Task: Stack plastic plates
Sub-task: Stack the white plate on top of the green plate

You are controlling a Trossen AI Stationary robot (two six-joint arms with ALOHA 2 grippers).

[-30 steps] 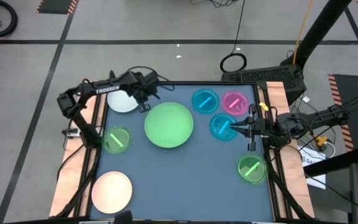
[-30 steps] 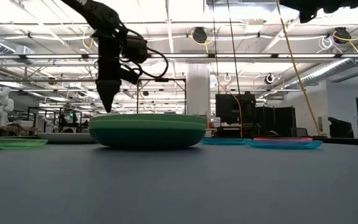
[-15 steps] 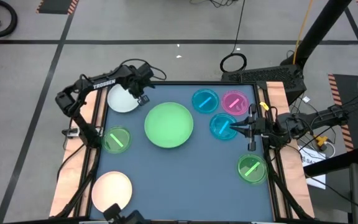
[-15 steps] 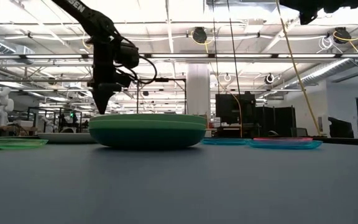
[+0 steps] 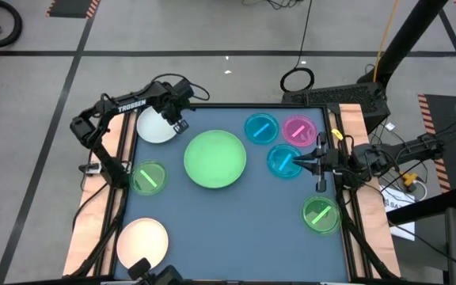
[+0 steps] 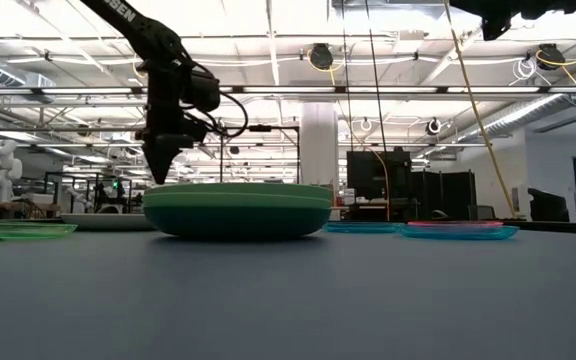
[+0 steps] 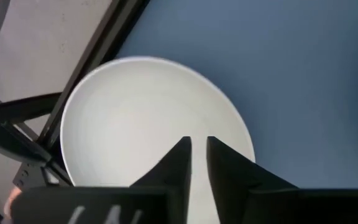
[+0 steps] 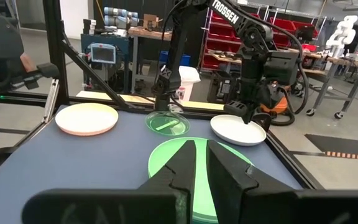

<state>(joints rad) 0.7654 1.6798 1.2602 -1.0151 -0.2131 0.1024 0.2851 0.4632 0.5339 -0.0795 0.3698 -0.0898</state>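
1. A dark blue table (image 5: 236, 229) seen from above holds round plastic plates spread across it, with one robot arm at each side.
2. The large green plate (image 5: 215, 158) sits near the middle of the table; in the low view (image 6: 236, 208) it shows as a light green plate resting on a darker green one.
3. The white plate (image 5: 154, 127) lies at the far left corner, close to the table's edge.
4. The left gripper (image 5: 175, 125) hangs just above the white plate's inner edge, pointing down. Its fingers (image 7: 182, 163) are nearly pressed together with only a thin slit between them, and they pinch nothing.
5. A small green striped plate (image 5: 148, 177) lies at the left edge, and a cream plate (image 5: 142, 242) lies at the near left corner.
6. On the far right, a small blue plate (image 5: 260, 127), a pink plate (image 5: 298, 130) and a second blue plate (image 5: 283, 161) sit close together.
7. Another green striped plate (image 5: 320, 214) lies near the right edge.
8. The right gripper (image 5: 301, 164) waits at the right edge, level over the second blue plate. Its fingers (image 8: 185, 167) stand close together, holding nothing.
9. Nothing lies between the white plate and the large green plate.
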